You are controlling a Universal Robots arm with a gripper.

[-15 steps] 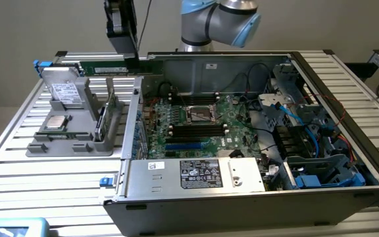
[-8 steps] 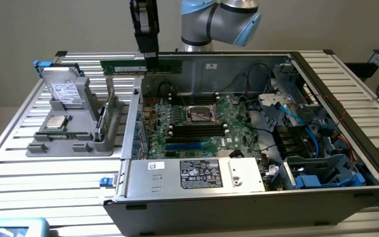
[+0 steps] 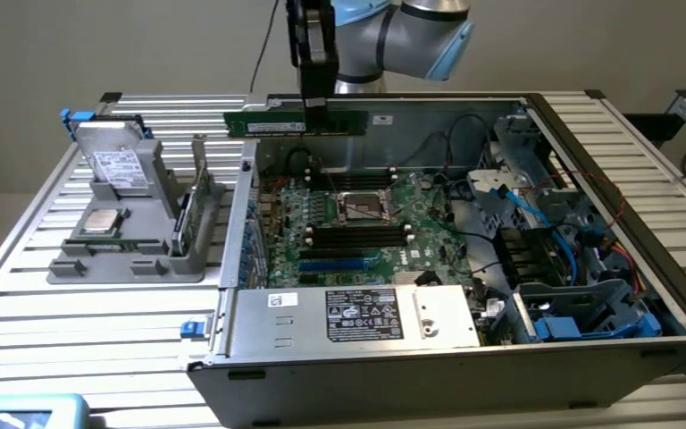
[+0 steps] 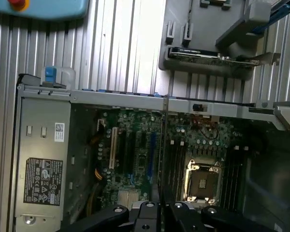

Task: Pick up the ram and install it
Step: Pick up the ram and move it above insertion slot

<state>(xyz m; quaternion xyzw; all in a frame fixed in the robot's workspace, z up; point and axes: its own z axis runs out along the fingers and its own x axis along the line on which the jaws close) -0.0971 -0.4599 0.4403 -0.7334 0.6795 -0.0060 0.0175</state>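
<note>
**Ram stick clamped in gripper over open computer case**

Held item: long, narrow green circuit-board ram stick (image 3: 265, 123), level, with its long edge horizontal. It carries a pale mark on its left half, and no print on it can be read. The black robot gripper (image 3: 315, 107) has its fingers closed on the stick from above, slightly off centre. The stick hangs in the air over the far rim of the case, clear of the board.

Container 1, below the gripper: open grey-and-black metal computer case (image 3: 439, 384).
- large green motherboard (image 3: 355, 246)
- square, open metal processor socket (image 3: 364, 207)
- silver power-supply box (image 3: 439, 313) with a white-and-black label (image 3: 361, 315), text too small to read
- blue cables (image 3: 534, 210)

Container 2, below the gripper and toward the exterior view's left: grey moulded holder tray (image 3: 87, 268).
- small square silver processor chip (image 3: 104, 220)
- flat silver labelled drive (image 3: 117, 168), propped up
- upright expansion card (image 3: 204, 201)
</note>
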